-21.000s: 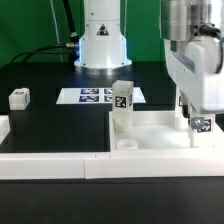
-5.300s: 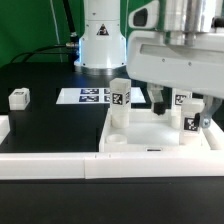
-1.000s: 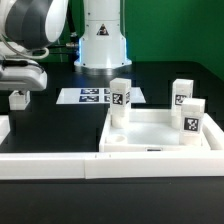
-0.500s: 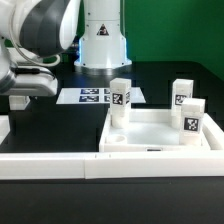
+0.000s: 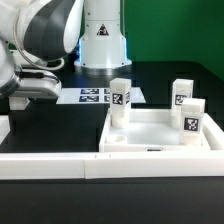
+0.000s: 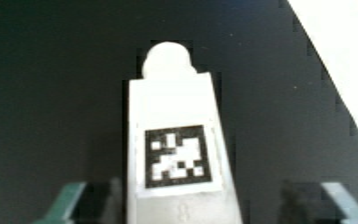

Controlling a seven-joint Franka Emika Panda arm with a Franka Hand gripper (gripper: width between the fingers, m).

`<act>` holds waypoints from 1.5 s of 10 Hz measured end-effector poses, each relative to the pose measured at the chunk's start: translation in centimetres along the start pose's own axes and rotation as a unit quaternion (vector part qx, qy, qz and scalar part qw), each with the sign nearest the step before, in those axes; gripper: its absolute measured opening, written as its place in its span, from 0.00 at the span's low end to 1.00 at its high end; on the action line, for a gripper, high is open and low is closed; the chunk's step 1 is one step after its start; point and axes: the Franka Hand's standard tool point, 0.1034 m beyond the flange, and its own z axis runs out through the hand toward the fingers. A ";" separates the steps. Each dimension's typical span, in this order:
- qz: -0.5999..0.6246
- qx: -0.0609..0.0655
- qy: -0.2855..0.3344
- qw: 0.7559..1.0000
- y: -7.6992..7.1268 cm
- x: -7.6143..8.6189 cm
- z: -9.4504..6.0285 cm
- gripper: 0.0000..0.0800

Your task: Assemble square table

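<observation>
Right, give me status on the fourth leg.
Fingers straddling the loose leg, not visibly clamped. Three legs upright in the tabletop. Nothing in the way.

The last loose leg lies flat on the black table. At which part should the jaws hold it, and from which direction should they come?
Probably the leg is best gripped across its two long flat sides, near the middle where the tag sits, coming straight down from above. It lies flat on the table, so only the top and sides are free. The wrist view shows the gripper already astride it, one jaw on each side; the narrow rounded tip offers less surface.
</observation>
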 end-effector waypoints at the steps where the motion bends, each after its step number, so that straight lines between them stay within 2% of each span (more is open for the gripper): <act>1: 0.000 0.000 0.000 1.000 0.0 0.0 0.0 0.36; 15: -0.001 0.000 0.002 1.000 -0.1 0.0 -0.3 0.36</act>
